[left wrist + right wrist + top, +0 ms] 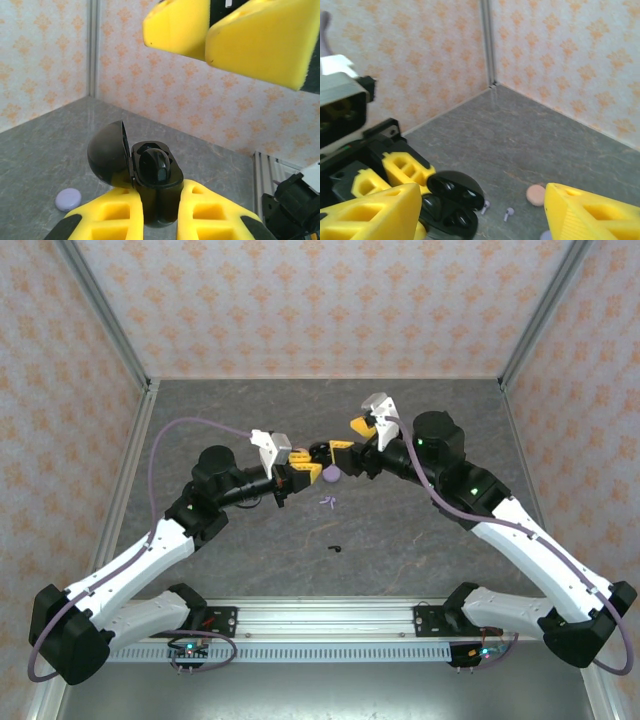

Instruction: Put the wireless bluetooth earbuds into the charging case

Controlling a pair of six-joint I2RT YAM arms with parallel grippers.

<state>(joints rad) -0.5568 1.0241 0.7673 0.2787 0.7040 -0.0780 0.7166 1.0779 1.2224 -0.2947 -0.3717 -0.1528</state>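
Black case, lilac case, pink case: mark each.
black case (106, 156), left wrist view, open lid.
lilac case (68, 199), left wrist view, top face.
pink case (536, 195), right wrist view, top face.

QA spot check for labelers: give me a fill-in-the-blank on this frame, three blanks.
1. The open case held shut in the left gripper is coloured ____.
2. The right gripper is ____.
3. The round case beside the two loose earbuds is coloured ____.
Missing: black; open; pink.
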